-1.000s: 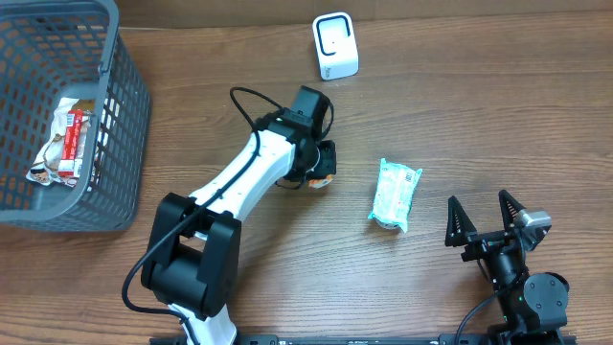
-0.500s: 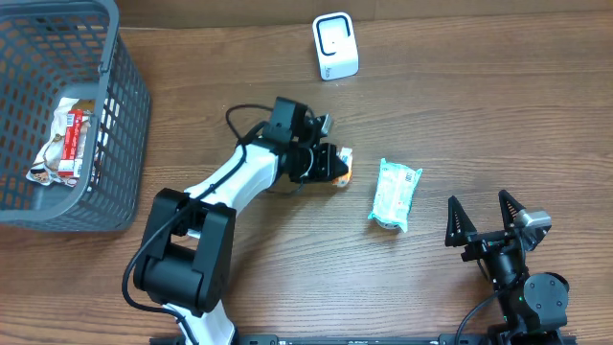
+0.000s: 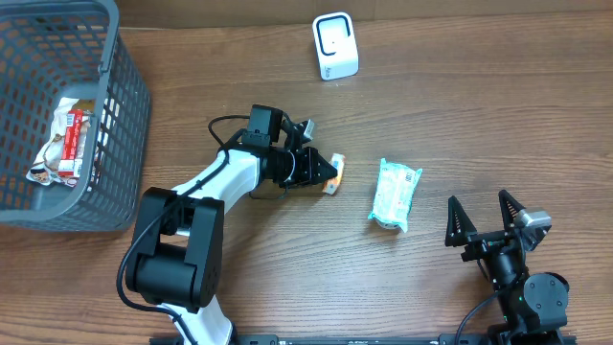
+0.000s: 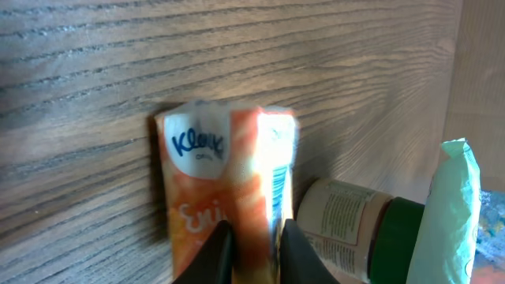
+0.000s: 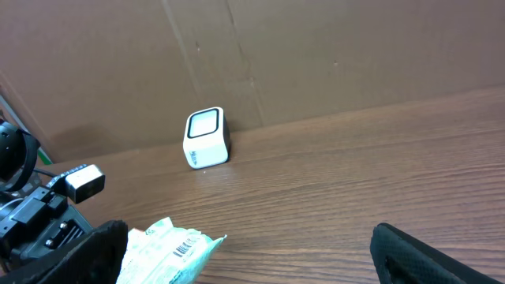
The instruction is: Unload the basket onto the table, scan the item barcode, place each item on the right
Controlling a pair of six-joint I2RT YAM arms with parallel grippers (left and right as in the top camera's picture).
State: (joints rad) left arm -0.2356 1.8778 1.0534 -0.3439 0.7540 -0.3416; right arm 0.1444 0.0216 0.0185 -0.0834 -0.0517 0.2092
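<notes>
My left gripper (image 3: 324, 172) points right, low over the table, shut on an orange Kleenex tissue pack (image 3: 334, 172). In the left wrist view the two black fingers (image 4: 217, 252) pinch the pack (image 4: 201, 181) from both sides, with a barcode strip on its right edge. The white scanner (image 3: 335, 46) stands at the back of the table, also visible from the right wrist (image 5: 207, 138). My right gripper (image 3: 479, 218) stands wide open at the front right, holding nothing (image 5: 252, 268).
A mint-green wipes pack (image 3: 396, 195) lies between the two grippers, its barcode facing the right wrist camera (image 5: 170, 248). A grey mesh basket (image 3: 120, 144) at the left holds a snack packet (image 3: 65, 142). Behind the tissue pack, a labelled jar with a green part (image 4: 355, 233) shows.
The left wrist has drawn back to the left and turned to point right, carrying the tissue pack a little right and down toward the table. The right arm has not moved.
</notes>
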